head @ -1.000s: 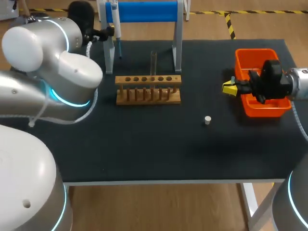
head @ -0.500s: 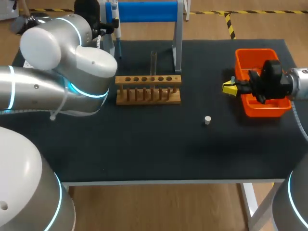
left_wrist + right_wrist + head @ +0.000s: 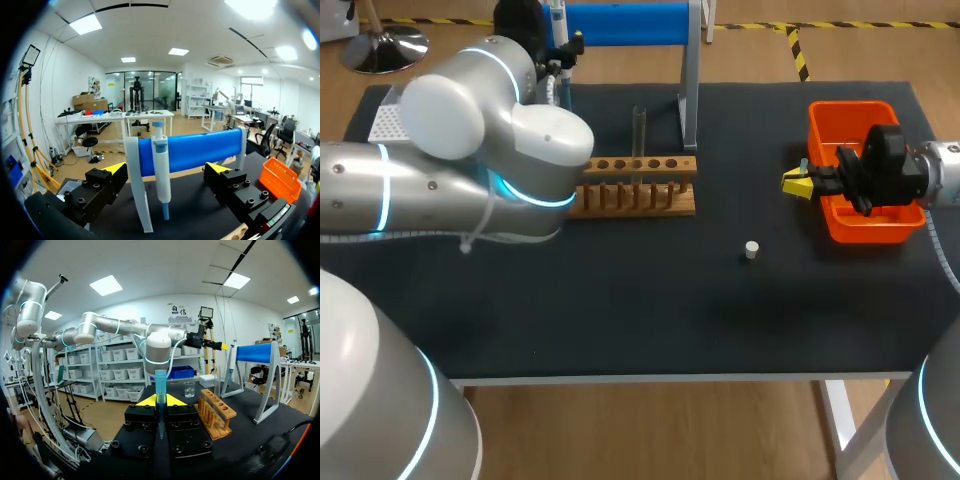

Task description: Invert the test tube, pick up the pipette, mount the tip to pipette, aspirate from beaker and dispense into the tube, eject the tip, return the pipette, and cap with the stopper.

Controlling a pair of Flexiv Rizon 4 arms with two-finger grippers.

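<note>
The left wrist view shows the pipette [image 3: 160, 150] plainly, between the spread fingers of my left gripper [image 3: 166, 169]; my right gripper [image 3: 160, 400] pinches a blue tip [image 3: 160, 382].

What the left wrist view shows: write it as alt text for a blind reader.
The left gripper, open, faces a blue and white pipette hanging from a stand with a blue bar, on a black table. An orange bin sits off to one side.
</note>
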